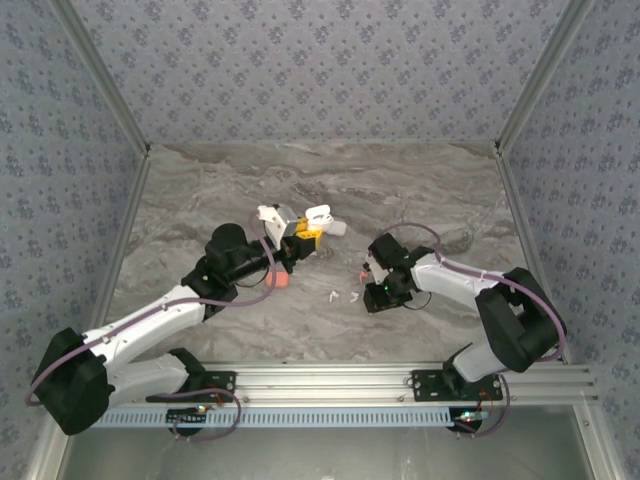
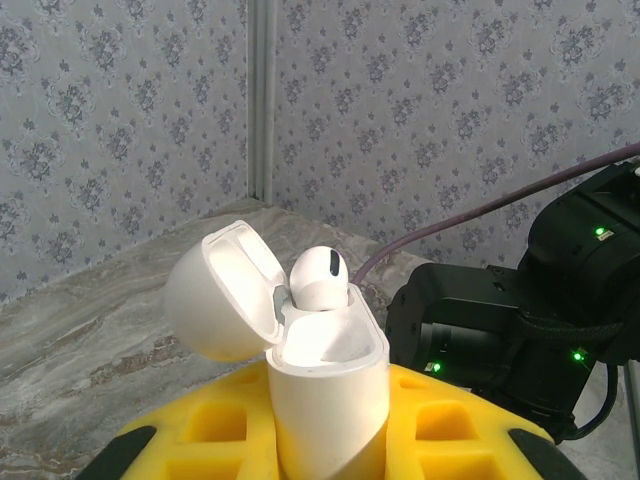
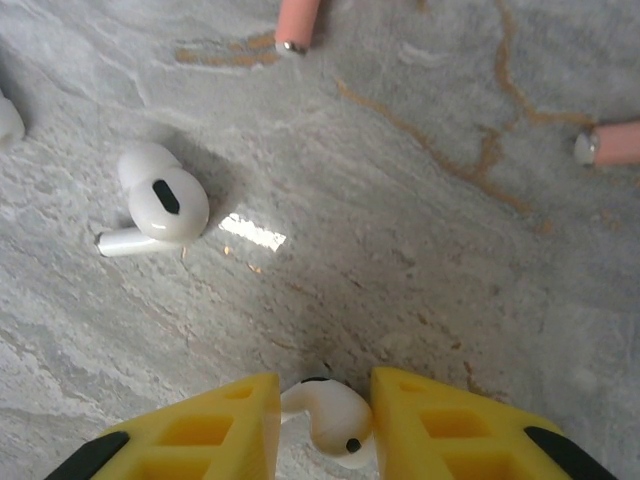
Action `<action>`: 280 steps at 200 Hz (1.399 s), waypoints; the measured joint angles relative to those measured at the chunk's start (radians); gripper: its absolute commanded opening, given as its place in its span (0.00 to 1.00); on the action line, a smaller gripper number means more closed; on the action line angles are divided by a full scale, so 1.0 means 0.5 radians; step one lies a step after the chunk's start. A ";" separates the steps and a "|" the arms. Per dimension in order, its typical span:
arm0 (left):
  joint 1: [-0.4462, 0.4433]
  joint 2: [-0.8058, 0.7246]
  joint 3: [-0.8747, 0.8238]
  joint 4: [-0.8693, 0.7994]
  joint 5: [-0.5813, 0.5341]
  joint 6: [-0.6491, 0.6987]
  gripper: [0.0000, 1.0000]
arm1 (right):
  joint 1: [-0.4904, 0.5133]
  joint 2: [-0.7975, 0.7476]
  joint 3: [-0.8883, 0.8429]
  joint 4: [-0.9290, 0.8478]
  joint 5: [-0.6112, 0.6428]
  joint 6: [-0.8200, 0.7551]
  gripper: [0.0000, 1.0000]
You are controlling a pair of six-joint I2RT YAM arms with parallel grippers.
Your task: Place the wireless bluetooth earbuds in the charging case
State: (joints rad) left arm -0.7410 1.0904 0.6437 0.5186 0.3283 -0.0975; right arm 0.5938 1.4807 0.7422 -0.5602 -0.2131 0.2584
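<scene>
Pinching pickup | right gripper (image 3: 325,388) jaws closing on a white earbud (image 3: 335,420) lying on the table (image 3: 450,250) | left gripper (image 2: 330,445) jaws clamped on open case (image 2: 330,375), one bud seated (image 2: 318,278) | advice: lift gently, point stem down, align over empty socket.

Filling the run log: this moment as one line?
left jaws: shut on open charging case with seated earbud | right jaws: flanking white earbud on table
</scene>
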 measured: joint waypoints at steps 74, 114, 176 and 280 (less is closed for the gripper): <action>0.000 0.000 0.001 -0.007 0.000 0.000 0.04 | 0.006 -0.056 -0.006 -0.053 0.020 0.023 0.19; 0.000 0.000 0.000 -0.010 0.000 0.000 0.04 | 0.009 -0.289 0.018 -0.117 0.087 -0.013 0.19; 0.000 0.053 0.001 -0.003 0.016 -0.022 0.04 | 0.009 -0.757 0.383 -0.124 0.205 -0.245 0.19; -0.002 0.195 0.047 0.016 0.152 -0.054 0.04 | 0.156 -0.806 1.077 0.124 0.162 -0.766 0.19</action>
State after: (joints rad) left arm -0.7418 1.1881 0.6670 0.5266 0.4042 -0.1246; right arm 0.6720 1.0779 1.2808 -0.4980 -0.1322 -0.1246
